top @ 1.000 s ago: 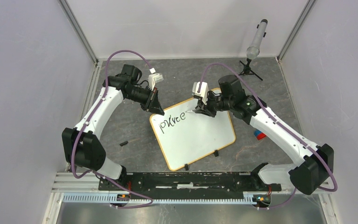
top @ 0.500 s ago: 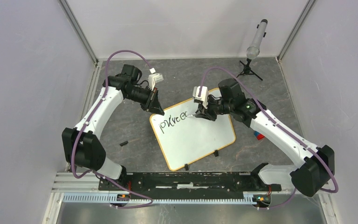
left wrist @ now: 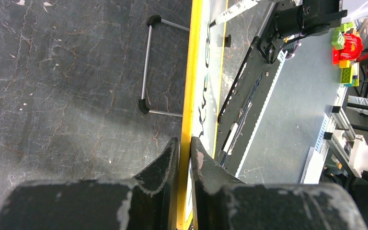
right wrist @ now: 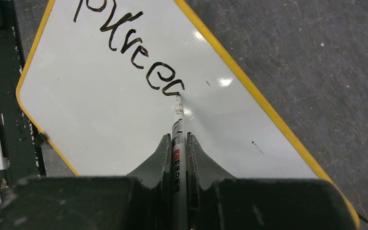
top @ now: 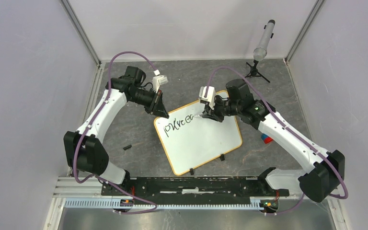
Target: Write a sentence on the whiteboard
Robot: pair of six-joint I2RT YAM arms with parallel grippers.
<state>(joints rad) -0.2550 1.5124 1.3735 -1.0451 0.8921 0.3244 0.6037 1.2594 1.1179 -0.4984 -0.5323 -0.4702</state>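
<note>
Starting at the far left of the dark stone-look table, we spot a small black piece lying alone, well apart from everything else. Moving in, we have the left gripper at the far left corner of the whiteboard. From its wrist camera we see it clenched on the board's yellow frame, one finger on each side of the edge, a thin wire stand just beside it. The whiteboard sits in the middle of the table between the two arms, turned at a slant, its two black clip feet on the near edge.

Across the board's upper part runs the sentence, one slanted line of black scrawl so far; up close we read it as something like "pvree" and a part-formed letter.

At the line's right end we find the marker, tip touching the white surface. The right gripper grasps it, and in its own view its fingers are pinched on the barrel.

Further right, a small red and blue object peeks out beside the right arm. In the far right corner stands a grey telescope on a little tripod.
</note>
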